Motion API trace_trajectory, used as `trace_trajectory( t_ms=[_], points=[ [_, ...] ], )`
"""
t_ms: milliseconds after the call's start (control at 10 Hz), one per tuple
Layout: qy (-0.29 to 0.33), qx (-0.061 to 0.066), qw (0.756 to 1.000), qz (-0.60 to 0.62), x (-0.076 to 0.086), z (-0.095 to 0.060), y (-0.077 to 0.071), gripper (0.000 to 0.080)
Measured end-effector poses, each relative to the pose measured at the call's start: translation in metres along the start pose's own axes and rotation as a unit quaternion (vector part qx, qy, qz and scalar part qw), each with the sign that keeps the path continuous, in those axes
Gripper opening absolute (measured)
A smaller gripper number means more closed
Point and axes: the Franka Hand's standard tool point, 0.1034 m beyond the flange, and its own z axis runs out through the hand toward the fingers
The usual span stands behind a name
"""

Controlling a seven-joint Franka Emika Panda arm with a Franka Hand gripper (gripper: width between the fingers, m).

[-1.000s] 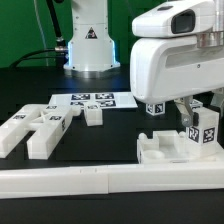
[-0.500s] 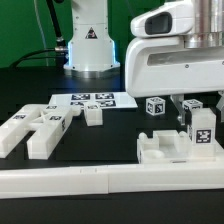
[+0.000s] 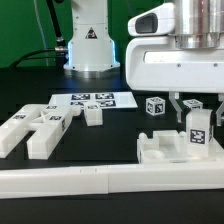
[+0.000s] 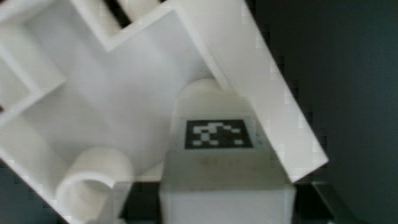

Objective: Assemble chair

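My gripper (image 3: pixel 196 104) is at the exterior view's right, shut on a white upright post (image 3: pixel 198 131) with a black marker tag on its face. The post stands upright just over the right front part of a white seat piece (image 3: pixel 162 148) lying on the table. In the wrist view the tagged post (image 4: pixel 217 140) runs out from between my dark fingers (image 4: pixel 313 203), over the seat piece's flat panel (image 4: pixel 107 95) with its raised walls. A rounded white peg (image 4: pixel 93 172) shows beside the post. Whether the post touches the seat piece I cannot tell.
A small tagged cube (image 3: pixel 154 106) sits behind the seat piece. Several loose white parts (image 3: pixel 45 130) and a small block (image 3: pixel 93 115) lie at the left. The marker board (image 3: pixel 93 100) lies near the robot base (image 3: pixel 90 45). A long white rail (image 3: pixel 70 181) runs along the front.
The held post has turned in place over the seat piece. The gripper has turned with it.
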Motion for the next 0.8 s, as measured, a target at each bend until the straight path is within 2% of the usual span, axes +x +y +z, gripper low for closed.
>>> trace_trajectory(
  t_ms=[300,600,800],
  points=[
    [0.000,0.000,0.996,0.089,-0.0006,0.0002,-0.0005,0.0290],
    [-0.001,0.001,0.982,0.188,-0.0012,0.0003,-0.0009,0.0290],
    [-0.003,0.003,0.981,0.193,-0.0012,0.0002,-0.0011,0.0290]
  ],
)
